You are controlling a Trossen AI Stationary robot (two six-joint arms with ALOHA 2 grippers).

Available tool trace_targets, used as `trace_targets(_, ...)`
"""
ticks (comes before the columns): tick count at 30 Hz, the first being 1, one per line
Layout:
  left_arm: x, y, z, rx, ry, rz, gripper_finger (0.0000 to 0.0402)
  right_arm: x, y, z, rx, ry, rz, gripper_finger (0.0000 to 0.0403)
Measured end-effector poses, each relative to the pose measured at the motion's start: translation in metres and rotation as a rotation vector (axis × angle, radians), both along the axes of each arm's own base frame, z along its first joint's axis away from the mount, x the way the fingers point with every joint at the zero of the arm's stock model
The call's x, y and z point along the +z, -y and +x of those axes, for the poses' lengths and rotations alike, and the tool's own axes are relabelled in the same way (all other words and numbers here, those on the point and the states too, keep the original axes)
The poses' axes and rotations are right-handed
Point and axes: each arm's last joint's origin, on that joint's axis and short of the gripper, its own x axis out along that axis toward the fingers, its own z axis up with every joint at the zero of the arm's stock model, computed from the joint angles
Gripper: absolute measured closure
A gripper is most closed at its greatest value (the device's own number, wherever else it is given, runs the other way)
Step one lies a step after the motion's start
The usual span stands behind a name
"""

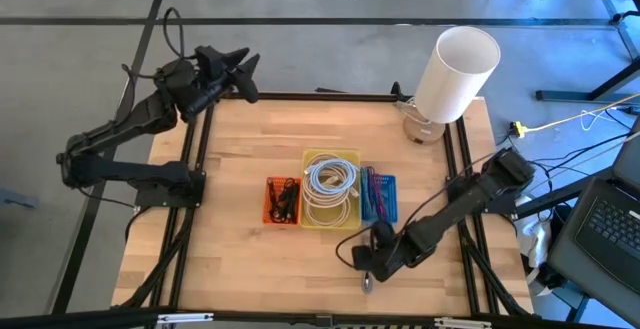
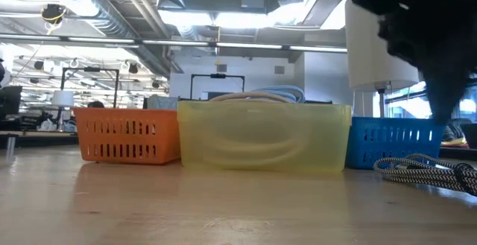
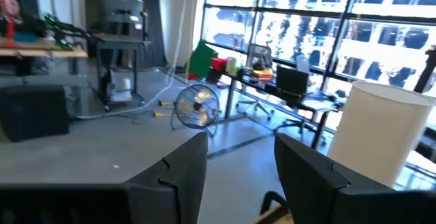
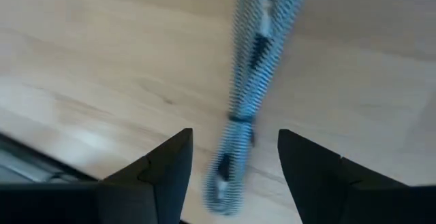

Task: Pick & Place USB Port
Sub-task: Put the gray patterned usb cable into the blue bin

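**Right pincer wide over the loose cable, nothing gripped yet**

I have the right pincer [image 4: 235, 176] low over the table, near its front edge, with the two fingers spread wide and a braided black-and-white cable [image 4: 248, 94] running up between them. The cable lies flat on the wood; neither finger touches it as far as I can see, so I count it as not held. I keep the fingers wide so they can straddle the cord before I close. From above, the right pincer [image 1: 368, 262] sits just in front of the row of baskets, and a small metal end [image 1: 368, 285] shows on the table beside it, likely the plug, though I cannot be sure.

The baskets stand side by side in the middle of the table [image 1: 240, 159]: an orange basket [image 1: 283, 199] with dark cords, a yellow basket [image 1: 331, 189] with a coil of pale cable, and a blue basket [image 1: 379, 197] nearest my working arm. They look like sorting bins, so I judge the braided cable belongs in one of them; which one I cannot tell.

A white lamp [image 1: 452, 79] stands at the far right corner, clear of my path.

The left pincer [image 3: 238, 176] waits, raised at the far left corner, fingers partly apart and empty, pointing out into the room.
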Motion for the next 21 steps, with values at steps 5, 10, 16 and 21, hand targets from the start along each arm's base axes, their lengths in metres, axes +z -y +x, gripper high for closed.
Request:
trace_targets(5,-0.003,-0.005,0.005,-0.056,-0.001,-0.020,0.0237,-0.015,-0.003,0.002,0.009,-0.060,0.000,0.0185)
trace_targets(10,-0.005,-0.006,0.007,-0.079,-0.009,-0.023,0.0240,-0.026,-0.004,0.003,0.005,-0.089,-0.023,0.0185)
trace_targets(16,-0.005,-0.006,0.007,-0.080,-0.021,-0.012,0.0238,-0.034,-0.005,0.005,0.005,-0.112,-0.042,0.0205)
trace_targets(21,-0.005,-0.006,0.007,-0.080,-0.023,-0.011,0.0240,-0.036,-0.003,0.002,0.005,-0.138,-0.059,0.0274)
